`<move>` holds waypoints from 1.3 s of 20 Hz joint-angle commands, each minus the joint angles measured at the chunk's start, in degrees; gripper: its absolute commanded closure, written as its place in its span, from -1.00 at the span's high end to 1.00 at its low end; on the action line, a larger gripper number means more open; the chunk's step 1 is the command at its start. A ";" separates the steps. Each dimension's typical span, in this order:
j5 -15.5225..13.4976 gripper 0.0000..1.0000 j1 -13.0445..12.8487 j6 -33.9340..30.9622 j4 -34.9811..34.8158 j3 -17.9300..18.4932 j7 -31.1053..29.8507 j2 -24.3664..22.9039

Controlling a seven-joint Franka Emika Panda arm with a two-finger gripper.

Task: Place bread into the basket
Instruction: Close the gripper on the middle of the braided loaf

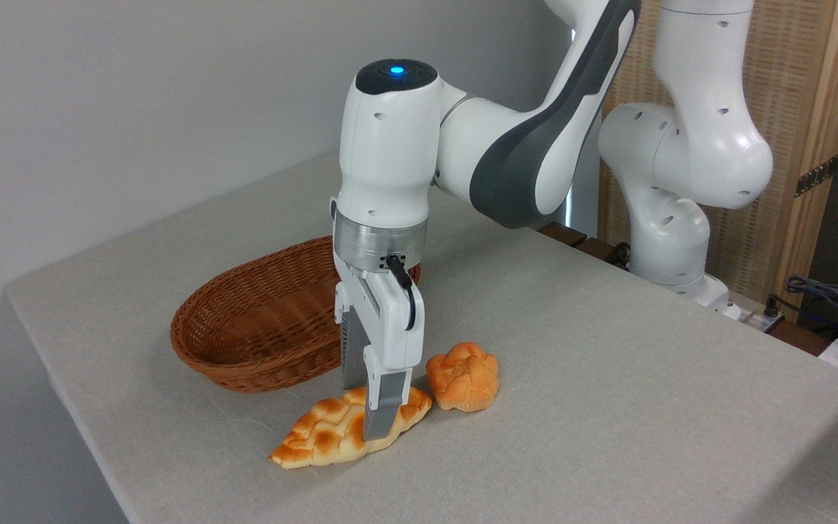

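Reddish-brown wicker first: the basket (262, 327) sits toward the table's left edge, shallow and oval, nothing showing inside it. The table (608, 378) is covered in pale grey cloth.

Just in front of the basket, nearer the front edge, lies the bread (328, 431), a long braided loaf, pale yellow with toasted brown bumps. It is flat on the cloth, its pointed left end aimed at the front edge, its right end almost touching the neighbour.

The gripper (374, 407) stands straight down over the right half of the loaf. Its 2 fingers (384, 411) straddle the bread, 1 in front and 1 behind, spread wide around its sides. The loaf is on the table between them; whether they are pressing firmly, I cannot tell.

Next, the small round orange bun (463, 377) rests just right of the gripper, close to the loaf's tip.

Far right, the white arm (521, 145) curves back to its base (670, 240) at the table's back right edge.
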 commanded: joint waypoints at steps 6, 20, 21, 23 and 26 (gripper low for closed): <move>3.41 0.57 -0.34 1.85 -0.57 0.56 1.30 0.96; 2.88 -0.39 -0.43 1.59 -0.22 0.47 1.83 0.87; 2.79 -0.40 -0.43 1.59 -0.22 0.47 1.74 0.87; 2.09 -0.43 -0.43 1.41 -0.22 0.47 1.48 0.78; 2.00 -0.51 -0.43 1.32 -0.04 0.39 1.56 0.61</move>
